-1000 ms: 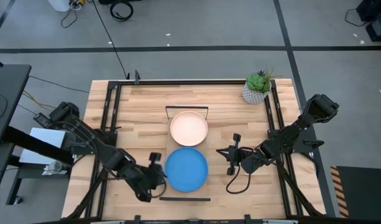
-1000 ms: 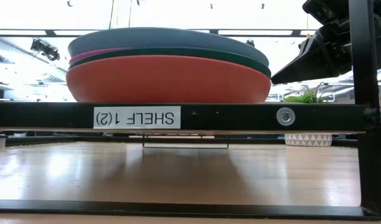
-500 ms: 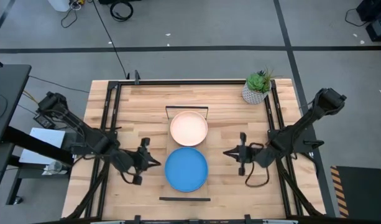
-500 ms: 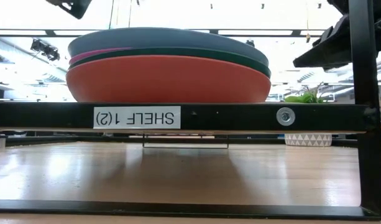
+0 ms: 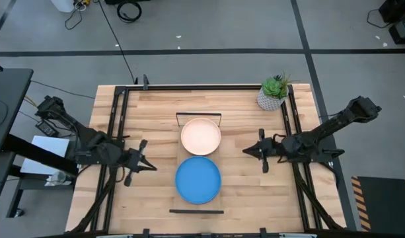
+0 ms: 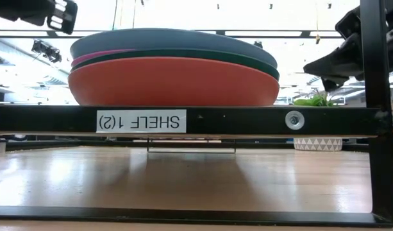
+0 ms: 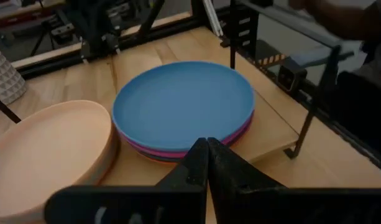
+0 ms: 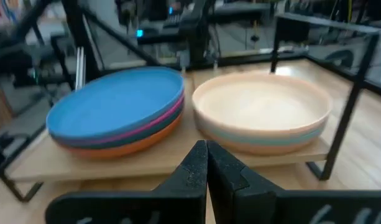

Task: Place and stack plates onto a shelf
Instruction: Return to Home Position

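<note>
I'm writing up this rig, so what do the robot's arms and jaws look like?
The left arm and right arm match: slim matte-black links with bulkier blocks at the joints. Each ends in two flat black jaws tapering to a point. Faint white markings are visible at the base of the jaws.

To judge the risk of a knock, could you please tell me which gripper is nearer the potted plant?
Right. The right gripper is on the same side of the shelf as the potted plant; the left gripper is across the table, beyond the shelf.
</note>
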Robot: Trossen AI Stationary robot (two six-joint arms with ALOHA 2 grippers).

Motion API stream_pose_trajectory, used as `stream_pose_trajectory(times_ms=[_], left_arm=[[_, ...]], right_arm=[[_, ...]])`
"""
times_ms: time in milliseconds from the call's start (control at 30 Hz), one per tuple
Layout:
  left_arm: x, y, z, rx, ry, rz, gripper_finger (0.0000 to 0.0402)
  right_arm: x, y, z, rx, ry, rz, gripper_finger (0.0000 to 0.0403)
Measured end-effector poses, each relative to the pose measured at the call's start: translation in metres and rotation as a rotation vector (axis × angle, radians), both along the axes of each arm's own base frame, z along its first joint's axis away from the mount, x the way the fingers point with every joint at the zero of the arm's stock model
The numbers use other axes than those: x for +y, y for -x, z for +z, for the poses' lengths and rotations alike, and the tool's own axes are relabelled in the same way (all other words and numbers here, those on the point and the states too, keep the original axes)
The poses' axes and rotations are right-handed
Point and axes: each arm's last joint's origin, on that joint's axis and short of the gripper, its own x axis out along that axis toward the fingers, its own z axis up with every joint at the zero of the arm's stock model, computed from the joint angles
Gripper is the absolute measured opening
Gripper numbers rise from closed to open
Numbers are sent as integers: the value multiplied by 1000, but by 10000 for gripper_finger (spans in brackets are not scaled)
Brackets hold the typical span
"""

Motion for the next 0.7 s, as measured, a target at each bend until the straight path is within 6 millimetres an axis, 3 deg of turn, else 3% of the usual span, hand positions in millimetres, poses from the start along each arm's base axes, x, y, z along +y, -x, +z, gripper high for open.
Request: stream_pose_trajectory(times_ms=[100, 467, 700], left_arm=[[9, 12, -9, -41, 32, -1, 10], [30, 38, -35, -194, 113, 95, 10], [38, 47, -52, -239, 121, 157, 10]], right_arm=[[-10, 7, -6, -42, -7, -15, 10], [-25, 9, 5, -126, 19, -5, 10], [-43, 13, 8, -136, 20, -168, 11]])
